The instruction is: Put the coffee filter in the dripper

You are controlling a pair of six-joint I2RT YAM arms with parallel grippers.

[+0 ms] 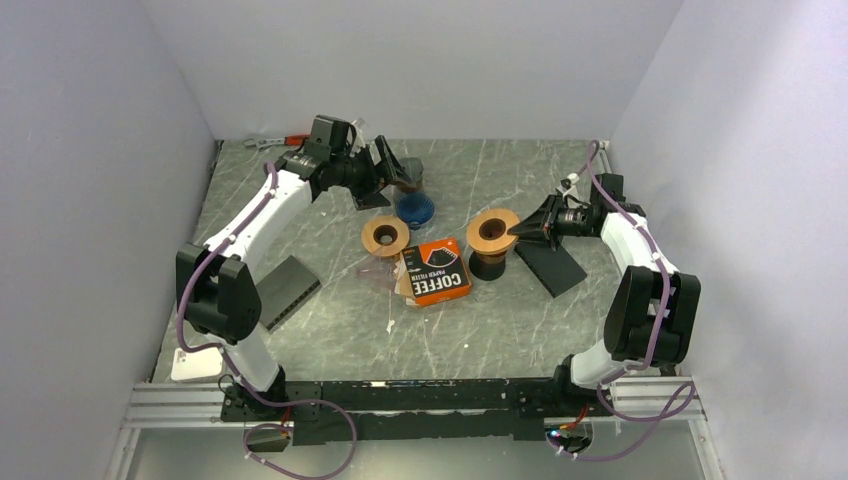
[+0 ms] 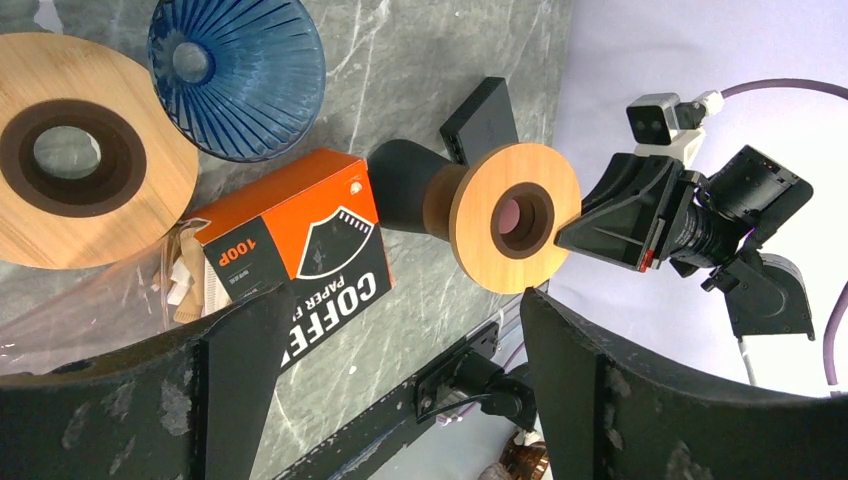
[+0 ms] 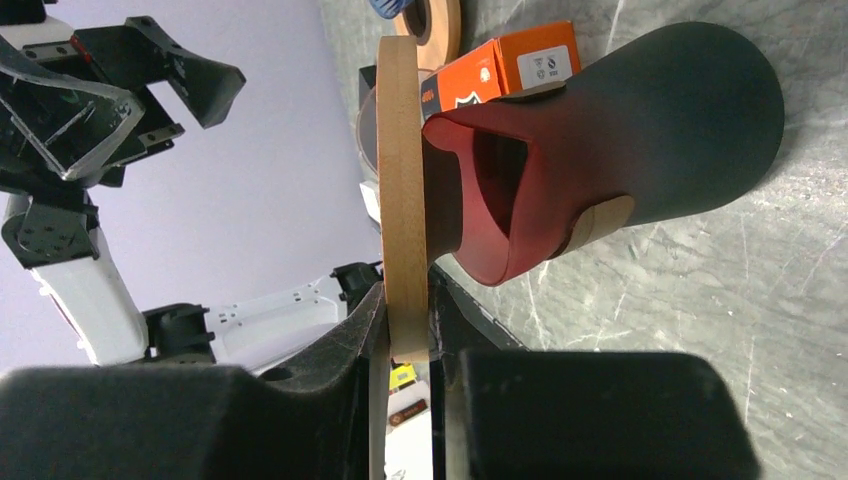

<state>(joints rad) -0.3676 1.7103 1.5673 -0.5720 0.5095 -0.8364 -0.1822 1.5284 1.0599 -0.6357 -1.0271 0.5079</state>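
The coffee filters are tan papers in a clear bag beside their orange box, mid-table. A blue ribbed dripper sits behind the box, also seen in the left wrist view as the blue dripper. A dark red cone dripper with a wooden collar stands wide end down, collar up. My right gripper is shut on that collar's rim. My left gripper hangs open and empty above the back of the table, near the blue dripper.
A loose wooden ring lies left of the box. A ribbed dark block sits at left, a flat black plate under the right arm. A red-handled tool lies at the back wall. Walls close in on three sides.
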